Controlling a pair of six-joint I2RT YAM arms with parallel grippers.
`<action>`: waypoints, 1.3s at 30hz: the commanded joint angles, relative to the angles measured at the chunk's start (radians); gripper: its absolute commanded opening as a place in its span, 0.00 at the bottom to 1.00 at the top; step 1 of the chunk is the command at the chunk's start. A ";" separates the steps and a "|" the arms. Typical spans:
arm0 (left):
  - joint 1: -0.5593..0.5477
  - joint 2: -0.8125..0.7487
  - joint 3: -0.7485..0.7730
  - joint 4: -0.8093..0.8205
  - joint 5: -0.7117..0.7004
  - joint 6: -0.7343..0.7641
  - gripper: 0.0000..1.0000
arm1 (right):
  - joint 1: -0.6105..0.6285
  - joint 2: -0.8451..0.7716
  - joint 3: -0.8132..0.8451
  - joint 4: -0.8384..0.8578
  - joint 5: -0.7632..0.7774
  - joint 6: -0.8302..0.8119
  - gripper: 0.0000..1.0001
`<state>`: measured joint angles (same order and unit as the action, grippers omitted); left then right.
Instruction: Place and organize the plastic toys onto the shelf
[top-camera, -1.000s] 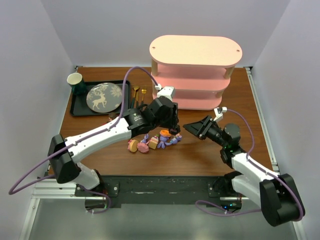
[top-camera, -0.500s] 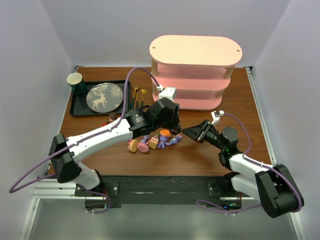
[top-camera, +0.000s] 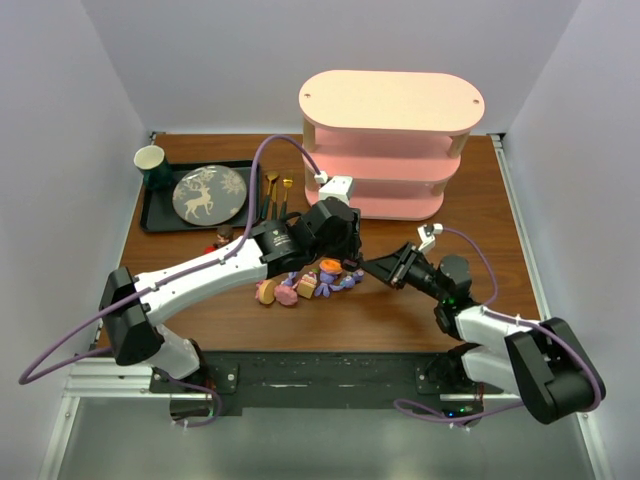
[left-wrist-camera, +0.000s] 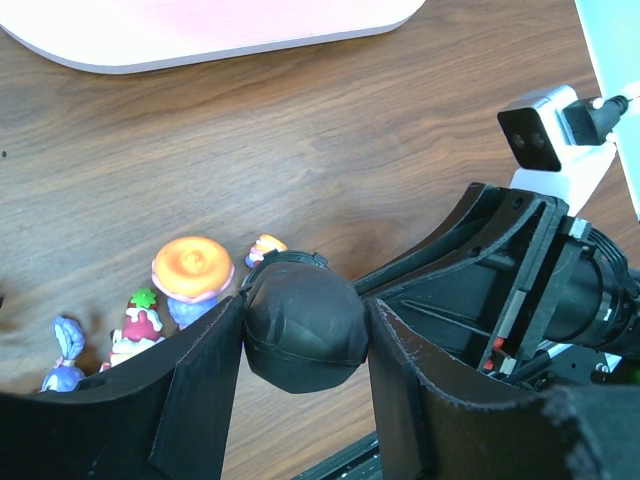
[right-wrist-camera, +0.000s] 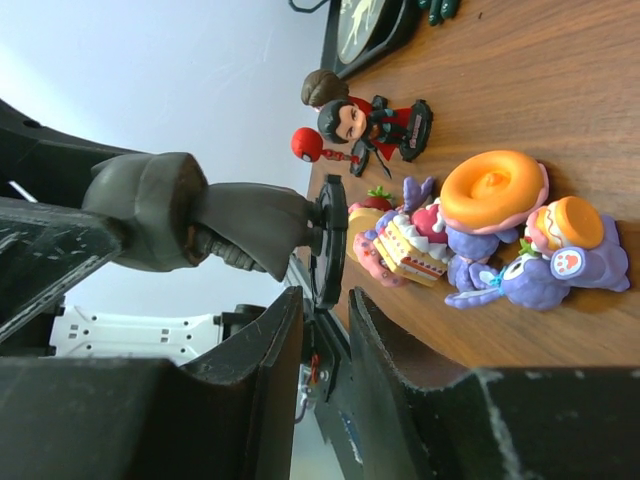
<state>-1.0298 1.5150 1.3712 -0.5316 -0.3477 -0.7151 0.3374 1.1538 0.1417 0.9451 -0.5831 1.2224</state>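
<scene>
My left hand (left-wrist-camera: 305, 312) clamps the dark figurine (left-wrist-camera: 300, 335) by the head: light, hard and slick, I'd judge. My right hand (right-wrist-camera: 323, 300) straddles its base disc (right-wrist-camera: 328, 250); clamped or not, I cannot tell.

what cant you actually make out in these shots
Left wrist: the held dark toy shows only its black back; the left gripper covers its sides.
Right wrist: whether the right gripper touches that toy's base is unclear; it sits right at the fingertips.
Top: on the shelf, the top board hides most of the lower tiers.
Top: the toy pile is small and partly under the left arm.
</scene>
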 joint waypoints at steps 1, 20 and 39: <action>-0.009 -0.007 0.042 0.044 -0.019 -0.012 0.00 | 0.009 0.011 -0.019 0.055 0.031 -0.017 0.29; -0.012 0.001 0.048 0.039 -0.007 -0.007 0.00 | 0.014 -0.034 -0.001 -0.003 0.048 -0.032 0.29; -0.026 0.020 0.043 0.045 0.001 -0.007 0.00 | 0.028 0.067 -0.005 0.196 0.039 0.040 0.11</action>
<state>-1.0462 1.5276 1.3731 -0.5381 -0.3405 -0.7147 0.3599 1.2160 0.1211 1.0367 -0.5442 1.2396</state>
